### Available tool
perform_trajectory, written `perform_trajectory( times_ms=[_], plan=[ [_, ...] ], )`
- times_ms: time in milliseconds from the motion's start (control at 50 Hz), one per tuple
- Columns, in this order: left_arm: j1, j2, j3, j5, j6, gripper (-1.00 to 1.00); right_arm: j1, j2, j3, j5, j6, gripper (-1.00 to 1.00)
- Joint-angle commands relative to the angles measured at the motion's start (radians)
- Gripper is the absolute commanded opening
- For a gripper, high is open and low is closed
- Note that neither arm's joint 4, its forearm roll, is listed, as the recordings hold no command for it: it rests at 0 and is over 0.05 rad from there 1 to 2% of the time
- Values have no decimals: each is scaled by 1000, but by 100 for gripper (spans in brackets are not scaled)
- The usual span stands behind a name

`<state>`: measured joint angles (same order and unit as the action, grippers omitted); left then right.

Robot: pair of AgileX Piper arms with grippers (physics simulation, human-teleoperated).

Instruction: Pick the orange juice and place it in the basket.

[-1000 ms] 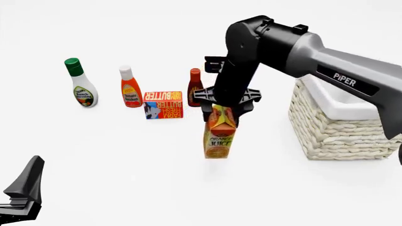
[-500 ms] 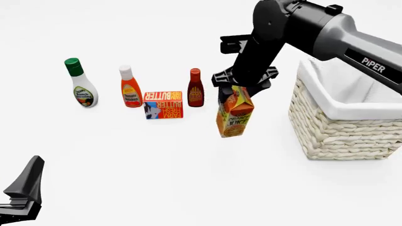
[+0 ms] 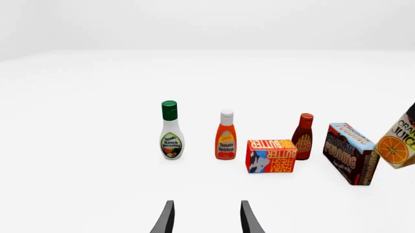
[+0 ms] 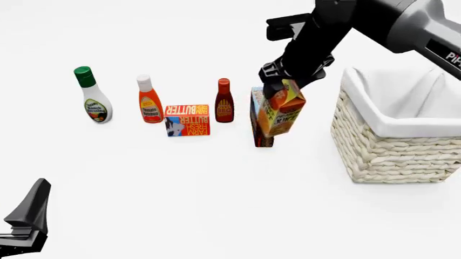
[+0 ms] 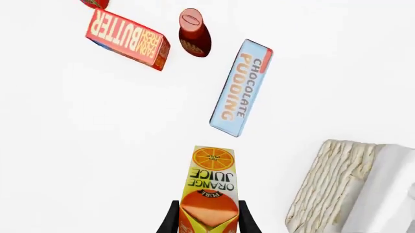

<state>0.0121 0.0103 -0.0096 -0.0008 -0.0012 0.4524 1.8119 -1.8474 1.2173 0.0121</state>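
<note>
The orange juice carton hangs tilted in the air, well above the table, left of the basket. My right gripper is shut on its gable top; the right wrist view shows both fingers clamped on the carton, with the basket off to one side below. The carton's lower corner shows at the edge of the left wrist view. My left gripper stands open and empty at the near left of the table.
On the table stand a ranch dressing bottle, a ketchup bottle, a butter box, a BBQ sauce bottle and a chocolate pudding box just behind the lifted carton.
The right arm has lifted the orange juice off the table and carried it up and to the right, toward the basket, tilting it. The pudding box is now uncovered. The left gripper is still.
</note>
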Motion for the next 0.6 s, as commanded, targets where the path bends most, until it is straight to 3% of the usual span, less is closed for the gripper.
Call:
perform_trajectory(
  times_ms=[20, 600],
  plan=[
    [-3, 0, 3, -2, 0, 100, -22, -24, -35, 3, -52, -100],
    [-3, 0, 3, -2, 0, 100, -116, -97, -138, 3, -177, -100]
  ],
)
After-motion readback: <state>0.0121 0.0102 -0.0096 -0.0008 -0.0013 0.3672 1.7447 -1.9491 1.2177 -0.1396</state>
